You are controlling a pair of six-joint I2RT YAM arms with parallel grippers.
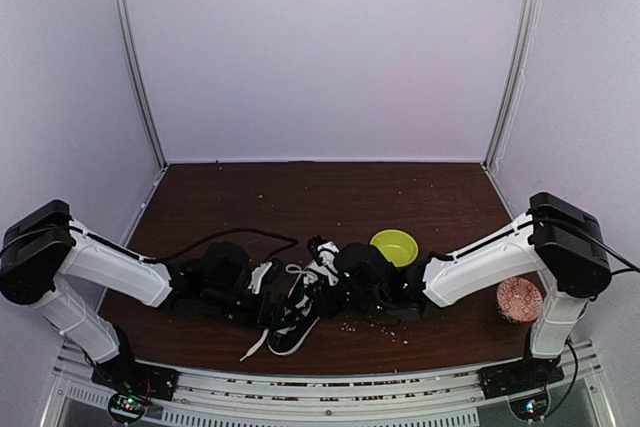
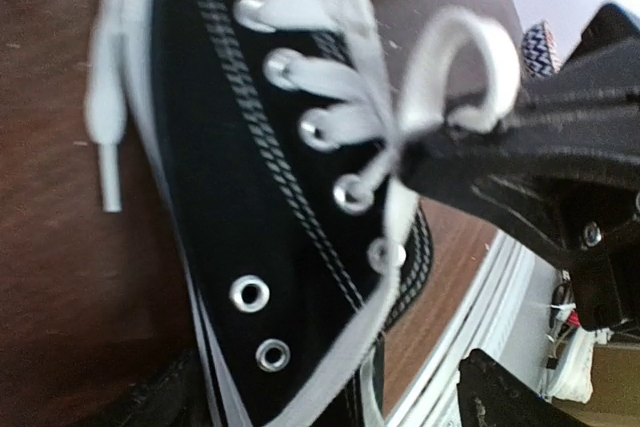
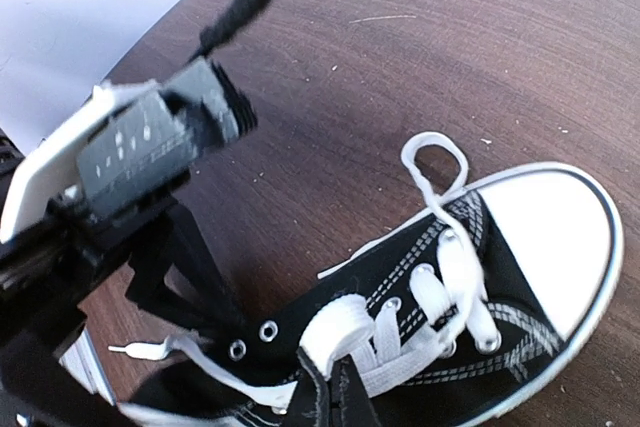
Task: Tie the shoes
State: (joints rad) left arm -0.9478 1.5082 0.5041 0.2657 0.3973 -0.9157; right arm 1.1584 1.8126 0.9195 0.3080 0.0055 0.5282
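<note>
On the dark brown wooden table (image 1: pixel 300 197), at its near middle, the black canvas sneaker with white toe cap (image 1: pixel 292 325) lies between the grippers. The left gripper (image 1: pixel 265 292) has its jaws spread wide on nothing, while the right gripper (image 3: pixel 330 387) pinches a white lace (image 3: pixel 335 332). Both wrist views show that lace arching into a loop (image 2: pixel 470 52) above the pinch.

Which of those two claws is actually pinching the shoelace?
The right claw, clamped shut on a white lace loop over the black sneaker. The left claw beside it has its fingers spread wide apart.
</note>
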